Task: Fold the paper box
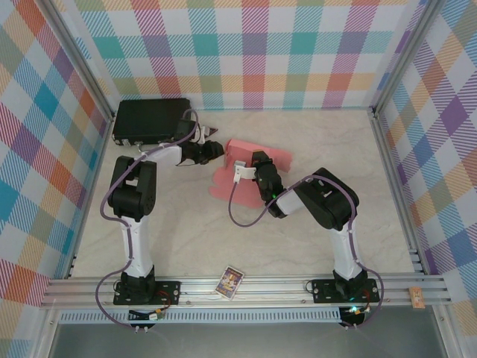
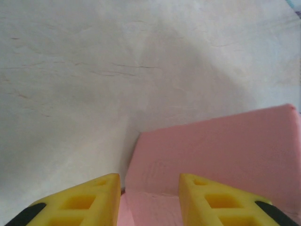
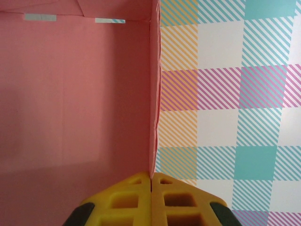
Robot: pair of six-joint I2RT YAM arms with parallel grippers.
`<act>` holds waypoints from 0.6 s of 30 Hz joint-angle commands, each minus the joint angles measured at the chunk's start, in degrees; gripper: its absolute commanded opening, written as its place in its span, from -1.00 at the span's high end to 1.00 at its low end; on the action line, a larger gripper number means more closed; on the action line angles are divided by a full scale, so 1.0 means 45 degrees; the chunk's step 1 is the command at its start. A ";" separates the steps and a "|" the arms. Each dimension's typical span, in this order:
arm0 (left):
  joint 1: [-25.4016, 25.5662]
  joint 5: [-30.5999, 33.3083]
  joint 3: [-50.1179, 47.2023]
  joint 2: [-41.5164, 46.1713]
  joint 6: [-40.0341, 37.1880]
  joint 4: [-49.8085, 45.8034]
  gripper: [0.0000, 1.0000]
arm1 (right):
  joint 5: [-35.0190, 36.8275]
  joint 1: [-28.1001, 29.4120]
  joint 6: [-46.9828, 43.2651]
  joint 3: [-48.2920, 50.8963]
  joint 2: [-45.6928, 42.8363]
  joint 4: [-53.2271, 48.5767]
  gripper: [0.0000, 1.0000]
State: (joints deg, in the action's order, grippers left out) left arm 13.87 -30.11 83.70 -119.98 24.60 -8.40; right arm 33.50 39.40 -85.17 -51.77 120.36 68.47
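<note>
paper box (image 3: 75, 94) edge in clamped right jaws, just ahead of parted left jaws

The paper box (image 1: 242, 149) is plain pink. The case (image 1: 151, 119) at far left is black. The walls (image 1: 298, 45) are multicoloured plaid.

Reaches inward from both sides with elbows bent, forearms converging, the left gripper (image 2: 148, 188) with jaws partly apart, the right gripper (image 3: 151, 181) pinched tight on a thin edge of the paper box (image 3: 70, 94).
</note>
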 commanded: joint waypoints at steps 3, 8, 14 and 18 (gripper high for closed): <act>0.0333 -0.0900 -0.0462 0.0547 -0.0396 0.0861 0.25 | 0.0060 0.0013 -0.0039 -0.0117 -0.0164 -0.0604 1.00; 0.0412 -0.1005 -0.0677 0.0433 -0.0555 0.1104 0.25 | 0.0019 0.0015 -0.0002 -0.0152 -0.0183 -0.0708 1.00; 0.0607 -0.0794 -0.0826 0.0297 -0.1070 0.1331 0.24 | -0.0053 0.0018 0.0136 -0.0207 -0.0295 -0.1049 1.00; 0.0784 -0.0622 -0.0971 0.0218 -0.1535 0.1834 0.22 | -0.0094 0.0024 0.0156 -0.0222 -0.0331 -0.1171 1.00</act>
State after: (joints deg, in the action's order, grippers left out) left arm 15.64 -31.88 80.47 -119.61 20.78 -2.42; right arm 34.04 39.33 -84.95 -51.88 119.66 66.67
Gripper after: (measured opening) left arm 0.390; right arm 0.063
